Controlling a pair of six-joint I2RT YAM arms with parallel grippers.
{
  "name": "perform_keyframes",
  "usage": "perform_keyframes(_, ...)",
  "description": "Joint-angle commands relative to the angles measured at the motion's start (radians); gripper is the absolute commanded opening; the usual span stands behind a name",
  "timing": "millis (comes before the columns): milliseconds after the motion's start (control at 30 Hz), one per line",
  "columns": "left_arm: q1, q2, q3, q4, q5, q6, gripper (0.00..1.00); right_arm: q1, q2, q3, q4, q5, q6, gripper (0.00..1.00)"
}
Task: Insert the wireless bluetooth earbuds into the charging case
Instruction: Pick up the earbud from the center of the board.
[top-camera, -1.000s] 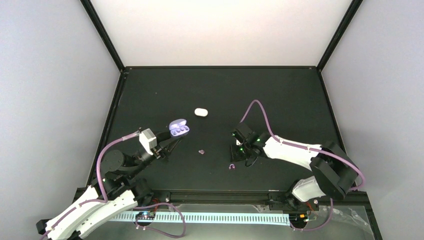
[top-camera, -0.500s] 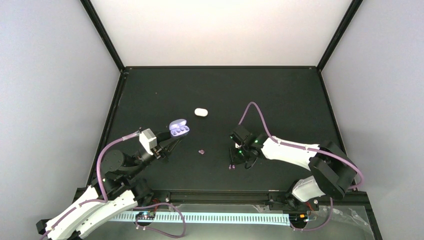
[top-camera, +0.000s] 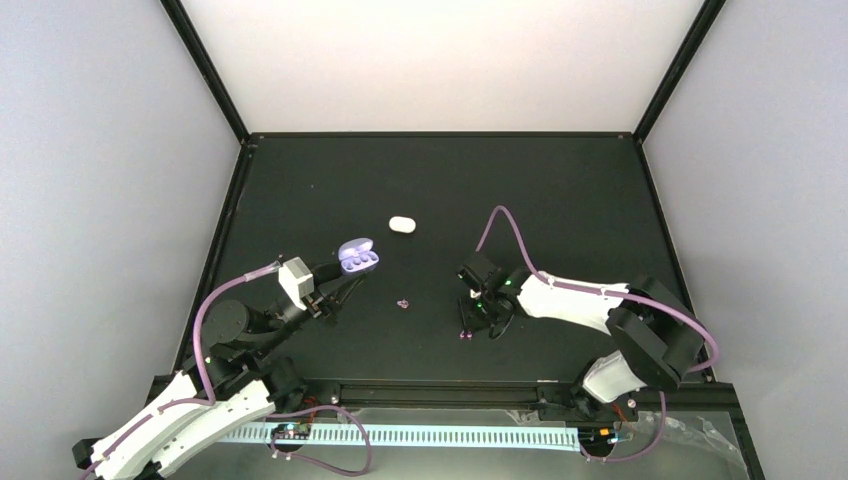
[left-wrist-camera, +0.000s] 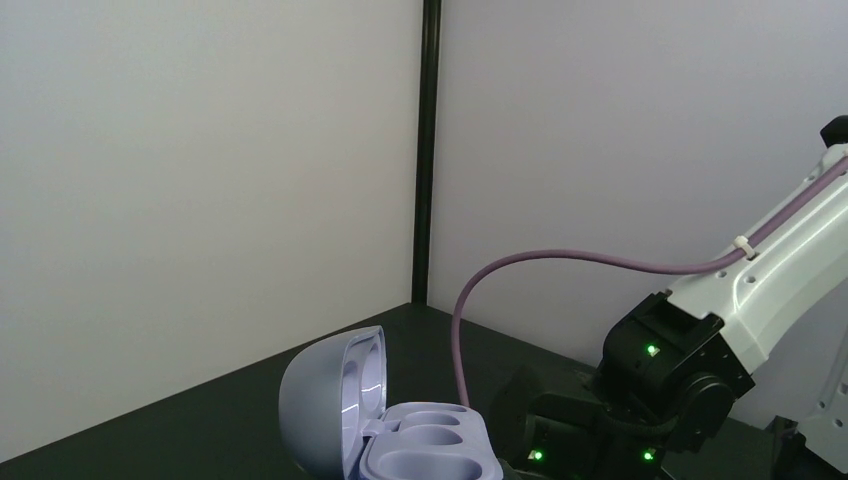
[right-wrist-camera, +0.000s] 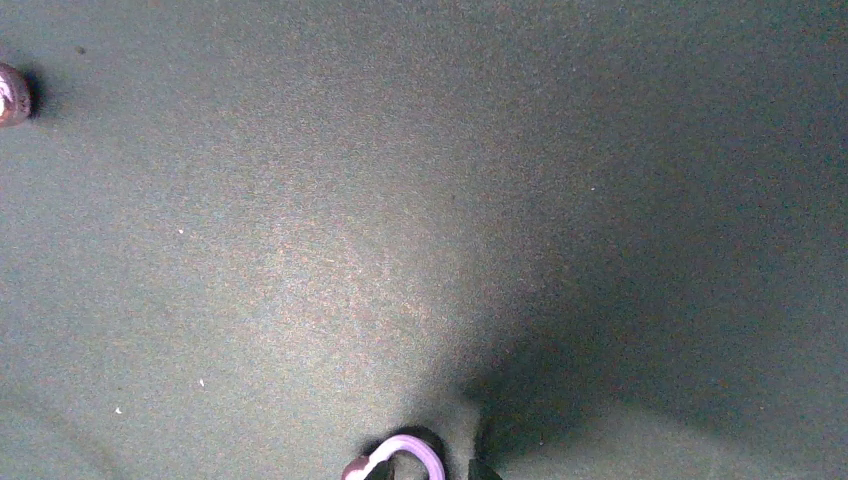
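Left end effector (top-camera: 350, 274) pinching the open charging case (top-camera: 358, 258); right end effector (top-camera: 474, 318) down by one earbud (top-camera: 465, 335)
Case sits left of centre in top view, lid up. Right end effector centre-right, low over tabletop (top-camera: 560, 200), can't tell if spread or pressed together; that earbud just lower-left of its tips. Second earbud (top-camera: 403, 302) lies between the arms, white pill-shaped item (top-camera: 402, 224) above it

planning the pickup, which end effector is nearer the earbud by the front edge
Right. The right end effector is beside the earbud; the left end effector is far to its left, holding the charging case.
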Motion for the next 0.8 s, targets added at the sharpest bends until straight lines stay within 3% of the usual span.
perform_keyframes(0,0.0,-0.002,0.0,0.001,-0.002,-0.006,0.01,0.002,0.017,0.011,0.003,-0.002,-0.008,0.19)
perform_keyframes(133,0.0,-0.002,0.0,-0.001,-0.004,-0.006,0.02,0.003,0.017,0.001,0.008,-0.008,-0.008,0.19)
perform_keyframes(533,0.0,-0.003,-0.001,-0.002,-0.004,-0.01,0.02,0.003,-0.017,0.0,0.009,0.001,0.001,0.02)
perform_keyframes(767,0.0,0.001,-0.001,-0.002,-0.002,-0.012,0.02,0.003,-0.063,0.013,-0.001,0.025,0.006,0.01)
